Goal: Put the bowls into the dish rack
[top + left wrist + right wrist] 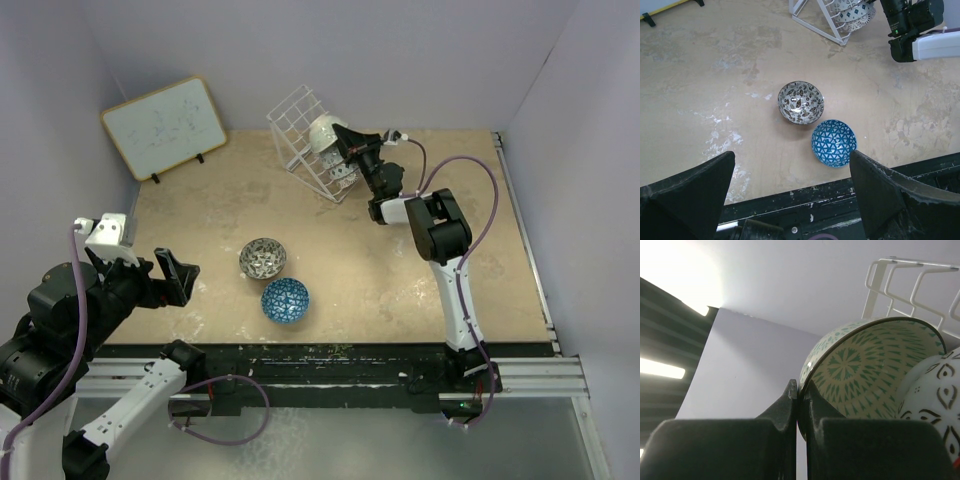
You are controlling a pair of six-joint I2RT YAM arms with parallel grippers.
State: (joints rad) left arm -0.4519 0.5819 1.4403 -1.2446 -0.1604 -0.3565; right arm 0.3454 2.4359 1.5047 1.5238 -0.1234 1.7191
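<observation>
At the dish rack (pixel 300 130), far middle of the worktop (pixel 450 200), the right hand (pixel 799 394) is clamped on the rim of the pale green-white bowl (pixel 865 365). That bowl is tilted on edge among the rack wires, next to another white patterned bowl (pixel 935 390). The left hand (pixel 168 282) hangs over the near-left corner, fingers wide apart, holding nothing. The grey-silver bowl (pixel 263 258) and dark blue bowl (pixel 286 300) sit upright mid-worktop, just beside each other.

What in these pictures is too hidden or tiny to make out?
1. Bowl count in the dish rack: top view, right gripper partly covers them; left wrist view, top edge cuts it.
2. Whiteboard marks: top view, too small.
3. Green-white bowl lower rim: right wrist view, fingers block it.
</observation>
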